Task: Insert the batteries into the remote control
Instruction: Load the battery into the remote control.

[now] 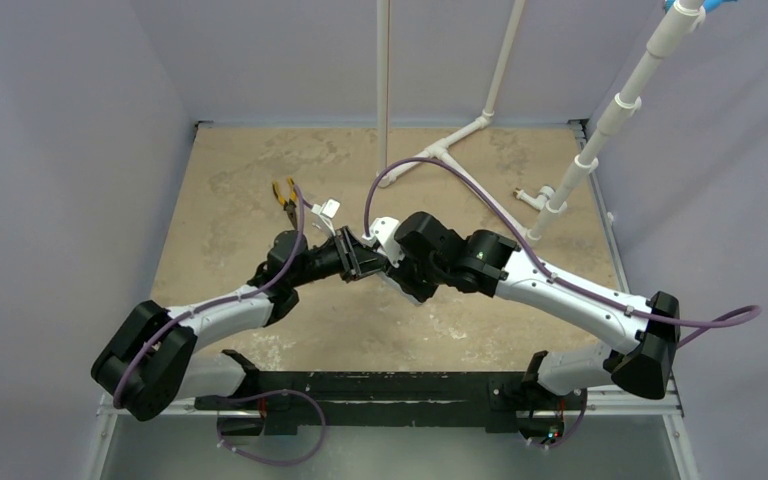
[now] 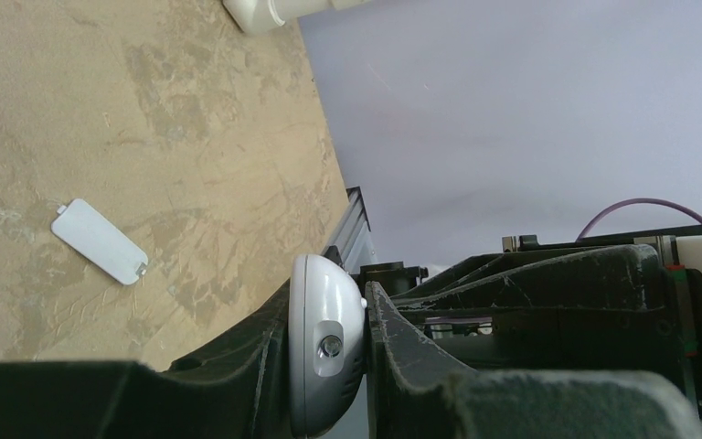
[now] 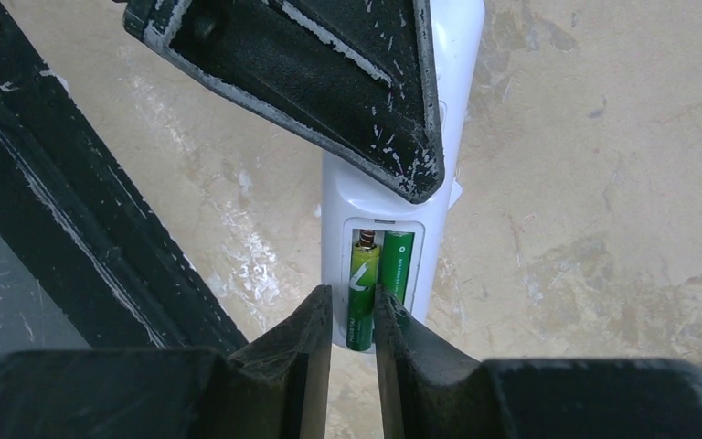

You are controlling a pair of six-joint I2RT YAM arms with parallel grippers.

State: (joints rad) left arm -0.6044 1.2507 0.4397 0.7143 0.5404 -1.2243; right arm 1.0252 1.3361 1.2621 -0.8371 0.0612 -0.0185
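From the near edge of the worktop (image 1: 230, 210), where both arm bases are bolted, the arms reach inward and meet over its middle. The left tool (image 1: 360, 262) is clamped tight on the remote control (image 3: 336, 210). Its wrist view shows the white handset end-on, squeezed between the two black fingers (image 2: 238, 366), with a small emitter bulb on the rounded end. The remote control is held over the middle of the worktop with its back turned to the right wrist camera and its battery bay uncovered. The right tool (image 3: 355, 315) sits at the near end of that bay with its jaws parted by only a narrow gap and nothing gripped. Straight beyond the gap, the lighter green battery (image 3: 362, 293) lies in the left slot with a spring contact at its far end. The darker green battery (image 3: 398, 265) lies just beside it in the right slot. One left-tool finger (image 3: 329, 73) crosses the remote control beyond the bay. Farther out, a flat white battery cover (image 2: 101, 242) lies on the worktop, apart from both tools. Yellow-handled pliers (image 1: 284, 192) lie a little beyond, left of centre. White pipes (image 1: 460, 135) run along the far edge and rise at the far right corner.
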